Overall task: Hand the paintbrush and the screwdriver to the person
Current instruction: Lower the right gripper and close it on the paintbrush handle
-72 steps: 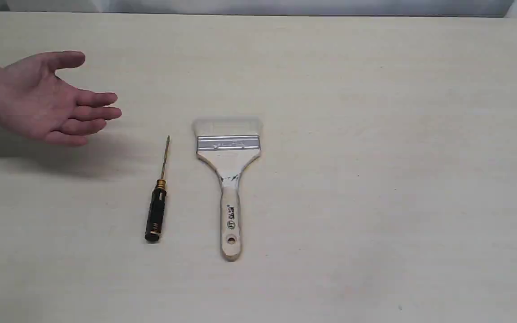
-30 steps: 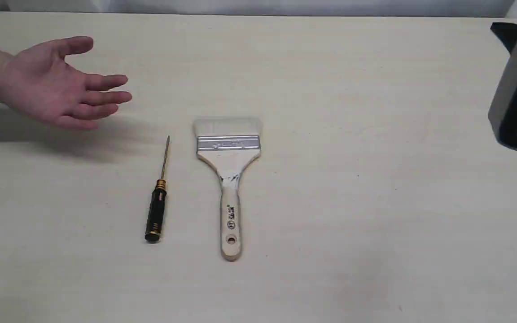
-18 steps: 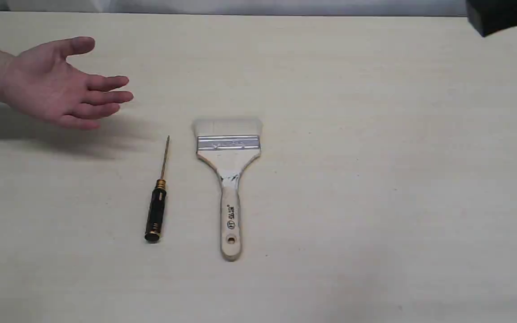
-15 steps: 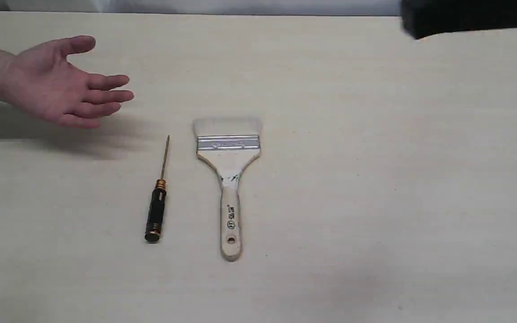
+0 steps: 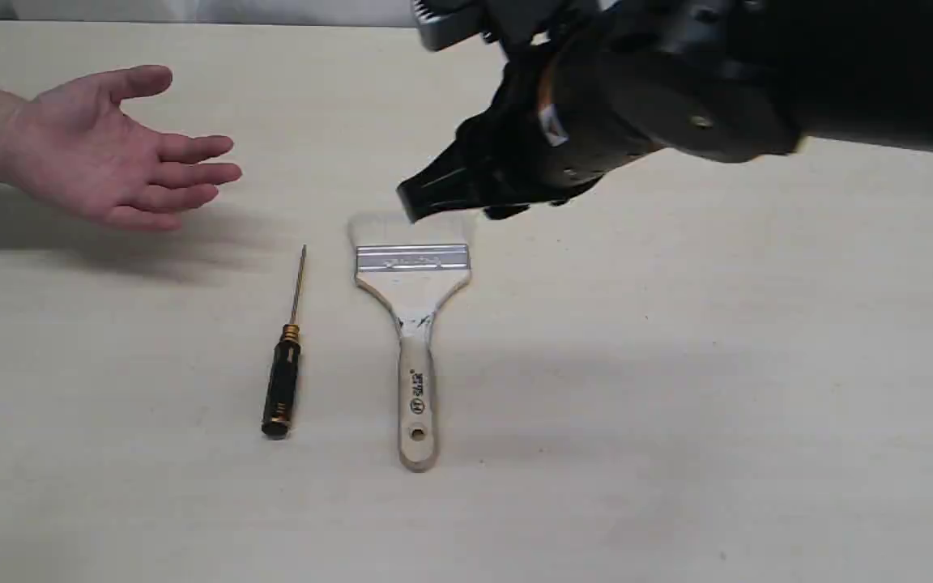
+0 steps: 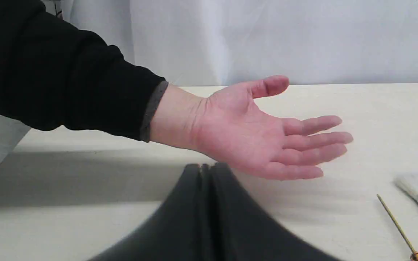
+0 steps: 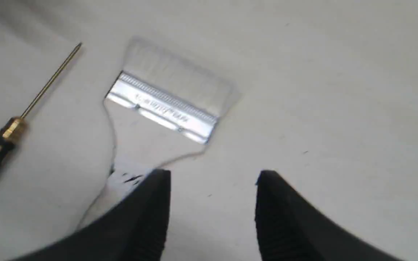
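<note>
The paintbrush (image 5: 413, 291) lies flat on the counter (image 5: 677, 405), just ahead of and below the right tool (image 7: 214, 174). That tool has swung in from off-frame within the last second and hovers partly open, empty. The screwdriver (image 5: 283, 380) lies beside the brush, untouched. The person's hand (image 5: 102, 154) waits open before the left tool (image 6: 205, 170), which is pressed closed. A brush pickup looks imminent.

Showing on the paintbrush (image 5: 413, 291) whitish bristles, a silver ferrule and pale wood with black print. Pairing black with gold rings on the screwdriver (image 5: 283, 379). Spreading cream across the tabletop (image 5: 717, 389). Wearing black on the right gripper (image 7: 213, 175).
</note>
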Controlling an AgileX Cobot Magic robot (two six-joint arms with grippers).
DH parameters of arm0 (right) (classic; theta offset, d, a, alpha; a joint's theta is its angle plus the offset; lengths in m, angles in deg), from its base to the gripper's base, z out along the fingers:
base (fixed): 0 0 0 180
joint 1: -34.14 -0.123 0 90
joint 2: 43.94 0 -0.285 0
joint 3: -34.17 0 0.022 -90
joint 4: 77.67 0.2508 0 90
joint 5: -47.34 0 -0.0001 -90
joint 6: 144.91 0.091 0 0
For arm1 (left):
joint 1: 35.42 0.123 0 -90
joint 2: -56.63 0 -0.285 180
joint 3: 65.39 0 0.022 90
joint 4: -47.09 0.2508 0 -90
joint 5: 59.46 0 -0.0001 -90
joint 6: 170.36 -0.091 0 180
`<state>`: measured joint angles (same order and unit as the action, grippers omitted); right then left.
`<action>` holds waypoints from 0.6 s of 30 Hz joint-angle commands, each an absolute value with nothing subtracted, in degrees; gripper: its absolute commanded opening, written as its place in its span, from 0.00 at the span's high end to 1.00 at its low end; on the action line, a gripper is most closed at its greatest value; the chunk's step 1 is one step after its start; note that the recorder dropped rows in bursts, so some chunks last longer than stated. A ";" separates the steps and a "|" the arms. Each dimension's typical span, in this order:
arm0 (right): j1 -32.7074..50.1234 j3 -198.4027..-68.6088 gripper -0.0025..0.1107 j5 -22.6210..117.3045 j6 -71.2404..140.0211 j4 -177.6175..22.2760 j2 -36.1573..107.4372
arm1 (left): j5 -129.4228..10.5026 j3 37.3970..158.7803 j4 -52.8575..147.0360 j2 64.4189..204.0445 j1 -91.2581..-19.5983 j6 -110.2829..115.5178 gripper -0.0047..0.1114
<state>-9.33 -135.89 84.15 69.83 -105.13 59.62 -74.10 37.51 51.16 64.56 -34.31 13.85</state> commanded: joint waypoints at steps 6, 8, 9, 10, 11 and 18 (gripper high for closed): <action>-9.34 -145.17 0.45 87.76 58.49 -85.76 75.32 | -73.79 37.40 51.04 64.42 -34.79 13.96 0.96; -9.34 -146.02 0.45 87.86 58.49 -84.13 77.20 | -73.64 37.40 51.13 64.42 -34.79 13.96 0.96; -9.34 -146.20 0.45 87.86 58.49 -83.38 78.15 | -73.75 37.40 51.13 64.42 -34.79 13.96 0.96; -9.34 -146.40 0.45 87.86 58.44 -82.97 78.87 | -73.75 37.40 51.13 64.42 -34.79 13.96 0.96; -9.34 -146.52 0.45 87.86 58.44 -82.82 79.72 | -73.75 37.40 51.13 64.42 -34.79 13.96 0.96; -9.34 -146.52 0.45 84.87 58.44 -82.68 84.02 | -73.75 37.40 51.13 64.42 -34.79 13.96 0.96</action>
<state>-9.33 -146.04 86.52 58.89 -83.10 83.42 -74.10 37.51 51.16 64.56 -34.31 13.85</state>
